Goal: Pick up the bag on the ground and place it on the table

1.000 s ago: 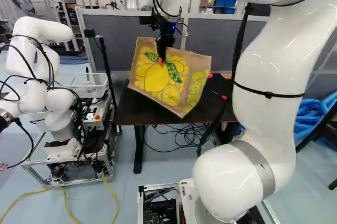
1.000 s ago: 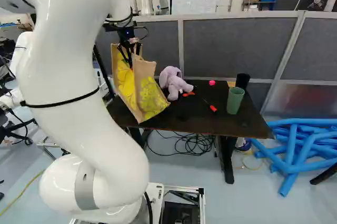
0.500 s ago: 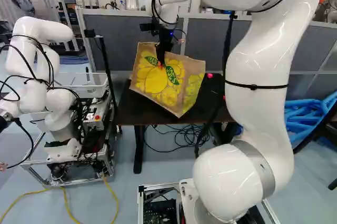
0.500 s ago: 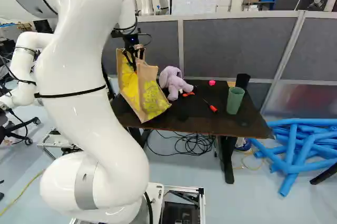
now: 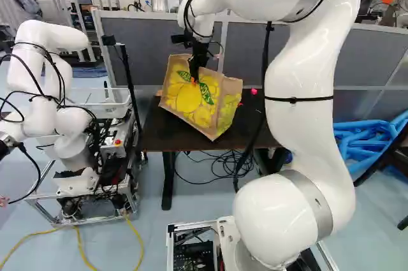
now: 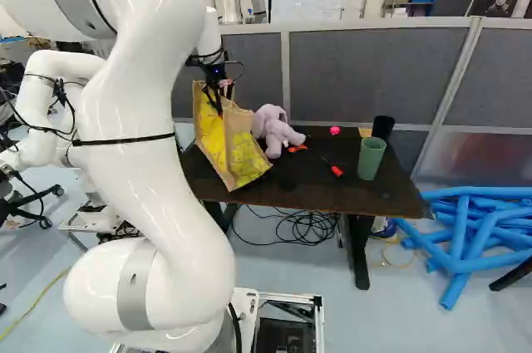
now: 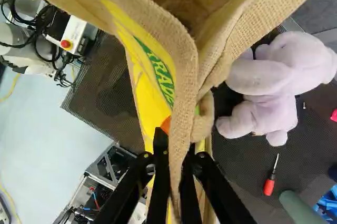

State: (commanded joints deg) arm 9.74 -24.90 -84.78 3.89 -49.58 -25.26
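My gripper (image 5: 194, 78) is over the left end of the dark table (image 6: 332, 193), shut on the rim of the bag. In the wrist view the gripper (image 7: 178, 153) has the bag's (image 7: 183, 103) burlap edge pinched between its two fingers. The tan bag (image 6: 229, 141) with its yellow lemon print hangs tilted, its mouth partly open. Its lower corner overlaps the table's front edge in both base views; whether it touches the top I cannot tell. The bag hides part of the tabletop.
A lilac plush toy (image 6: 274, 129) sits right beside the bag. Further along the table are a red screwdriver (image 6: 336, 170), a pink item (image 6: 334, 130), a green cup (image 6: 371, 159) and a black cup (image 6: 383, 127). Another robot (image 5: 48, 99) stands left of the table. Grey partitions rise behind.
The arm has swung slightly, carrying the bag a little to the right in the right base view, closer to the plush toy. The base and the table's things have stayed put.
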